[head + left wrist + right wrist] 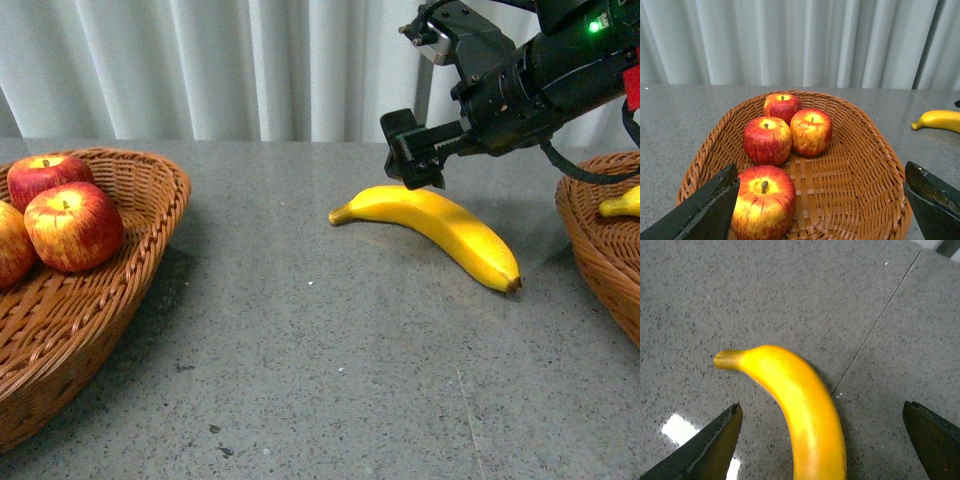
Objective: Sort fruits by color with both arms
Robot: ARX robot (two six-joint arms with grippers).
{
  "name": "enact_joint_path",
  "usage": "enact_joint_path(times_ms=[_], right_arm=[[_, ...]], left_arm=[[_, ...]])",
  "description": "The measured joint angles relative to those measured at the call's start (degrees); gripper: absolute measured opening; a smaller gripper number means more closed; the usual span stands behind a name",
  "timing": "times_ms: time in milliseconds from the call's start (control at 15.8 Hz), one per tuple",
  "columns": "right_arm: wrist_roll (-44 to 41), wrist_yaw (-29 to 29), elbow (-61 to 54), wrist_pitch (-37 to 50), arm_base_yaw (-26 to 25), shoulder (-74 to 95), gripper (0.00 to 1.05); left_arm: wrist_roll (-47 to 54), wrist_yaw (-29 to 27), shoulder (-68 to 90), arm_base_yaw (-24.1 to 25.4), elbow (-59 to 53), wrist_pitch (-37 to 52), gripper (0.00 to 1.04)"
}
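Observation:
A yellow banana (440,226) lies on the grey table in the middle right. My right gripper (415,150) hangs open just above its middle. In the right wrist view the banana (800,405) lies between the two spread fingers (715,442), untouched. Red apples (72,226) sit in the wicker basket (120,290) at the left; the front view shows three. The left wrist view shows several apples (767,140) in that basket (850,185), and my left gripper (822,200) is open above it, one apple (763,202) beside its finger. The left arm is out of the front view.
A second wicker basket (600,250) at the right edge holds another banana (622,203). White curtains hang behind the table. The banana on the table also shows far off in the left wrist view (939,120).

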Motion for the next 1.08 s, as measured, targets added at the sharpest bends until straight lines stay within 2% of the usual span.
enact_joint_path(times_ms=[190,698,888,1079], right_arm=[[-2.1,-1.5,0.9,-3.5,-0.6,1.9,0.98],[-5.4,2.8,2.6,-5.9,-0.2,6.5,0.97],[-5.7,3.1,2.6,-5.6,0.2,6.5,0.67],[-2.1,-1.0,2.4,-3.1,0.2,6.3,0.38]], left_arm=[[0.0,0.0,0.0,0.0,0.0,0.0,0.98],[0.0,0.0,0.0,0.0,0.0,0.0,0.98],[0.0,0.0,0.0,0.0,0.0,0.0,0.98],[0.0,0.0,0.0,0.0,0.0,0.0,0.98]])
